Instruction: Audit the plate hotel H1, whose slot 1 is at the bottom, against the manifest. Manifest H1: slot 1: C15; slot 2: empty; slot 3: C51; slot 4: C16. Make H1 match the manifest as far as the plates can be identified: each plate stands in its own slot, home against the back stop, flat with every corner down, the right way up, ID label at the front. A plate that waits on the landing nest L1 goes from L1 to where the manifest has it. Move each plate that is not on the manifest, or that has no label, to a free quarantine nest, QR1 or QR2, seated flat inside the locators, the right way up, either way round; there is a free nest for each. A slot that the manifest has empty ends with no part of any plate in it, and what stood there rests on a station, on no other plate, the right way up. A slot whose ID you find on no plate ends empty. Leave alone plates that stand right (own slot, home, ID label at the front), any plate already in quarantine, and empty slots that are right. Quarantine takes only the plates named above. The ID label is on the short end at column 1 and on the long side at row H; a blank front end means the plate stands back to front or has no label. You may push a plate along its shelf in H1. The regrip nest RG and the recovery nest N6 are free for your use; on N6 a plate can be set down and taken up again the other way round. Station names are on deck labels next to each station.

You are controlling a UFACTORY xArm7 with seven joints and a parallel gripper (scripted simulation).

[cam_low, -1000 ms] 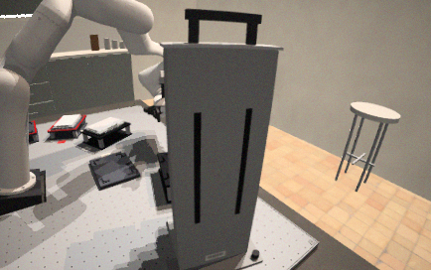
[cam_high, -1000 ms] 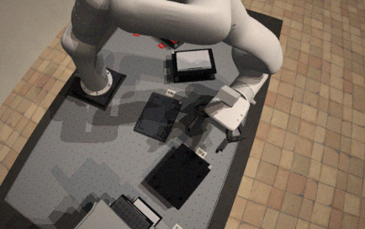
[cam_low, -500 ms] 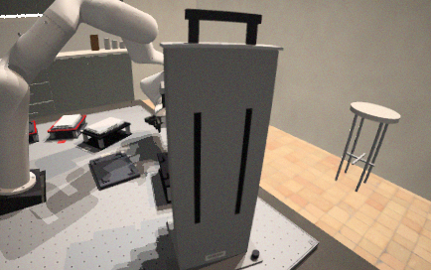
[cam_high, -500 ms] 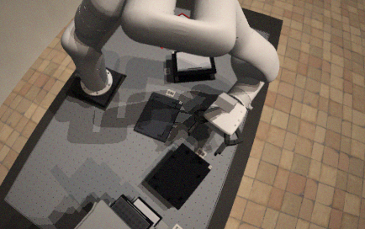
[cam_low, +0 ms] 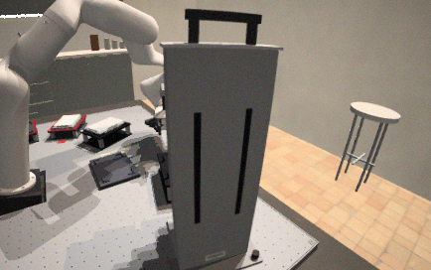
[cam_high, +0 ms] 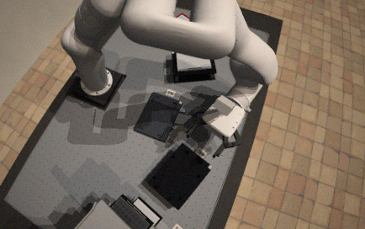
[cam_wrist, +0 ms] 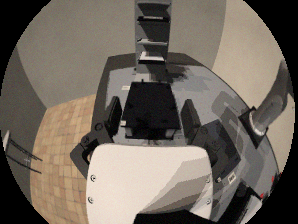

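Observation:
My gripper (cam_high: 224, 147) (cam_wrist: 152, 104) is open and empty. It hangs over the right part of the deck, beside and above the black plate on its nest (cam_high: 178, 174) (cam_wrist: 152, 99), which shows between my fingers in the wrist view. The plate hotel H1 (cam_high: 101, 216) (cam_low: 220, 149) (cam_wrist: 152, 26) stands beyond that nest, its open shelves facing me in the wrist view; I cannot read what its slots hold. In the top view a dark ribbed plate (cam_high: 127, 211) and a light one (cam_high: 147, 210) show at the hotel's front. A white-topped plate (cam_high: 193, 62) (cam_low: 105, 125) sits on a black nest behind my gripper.
An empty dark nest (cam_high: 159, 116) (cam_low: 114, 169) lies mid-deck. A red-edged nest with a plate (cam_low: 67, 123) stands at the far end. The arm's base (cam_high: 96, 86) (cam_low: 17, 189) is at the left. The deck edge and the tiled floor are close on my gripper's left.

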